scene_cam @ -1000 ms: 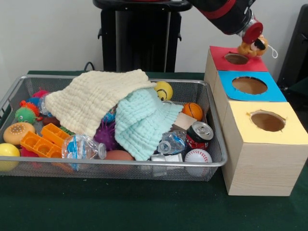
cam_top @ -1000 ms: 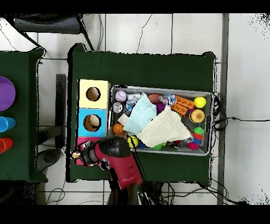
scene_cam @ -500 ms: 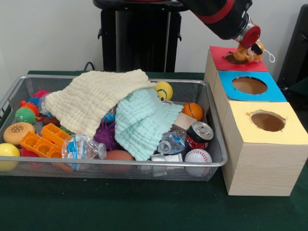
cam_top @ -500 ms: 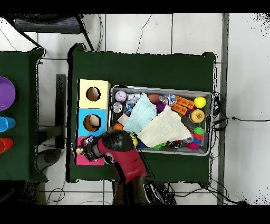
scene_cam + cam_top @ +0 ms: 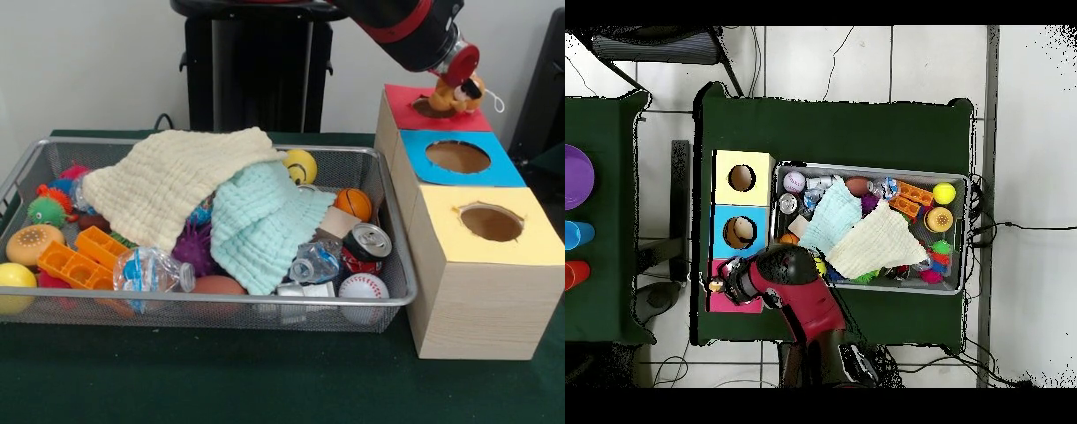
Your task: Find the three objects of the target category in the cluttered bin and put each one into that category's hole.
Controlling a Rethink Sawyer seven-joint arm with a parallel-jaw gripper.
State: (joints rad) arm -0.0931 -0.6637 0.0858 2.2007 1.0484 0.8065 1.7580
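Jaws grip our tan-orange toy [image 5: 453,95] over the red box [image 5: 406,113].
Its white string loop [image 5: 498,99] hangs toward 3 o'clock; the cluttered bin [image 5: 395,296] sits at 8 o'clock.

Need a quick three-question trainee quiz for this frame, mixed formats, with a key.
1. True or false: the tan-orange toy is over the red-topped box.
2. Which cloth lies nearer the boxes in the wire-mesh bin? A cream cloth; B mint cloth.
3. Fill in: the soda can lies next to the ____ ball in the front view.

Key: 1 true; 2 B; 3 baseball.
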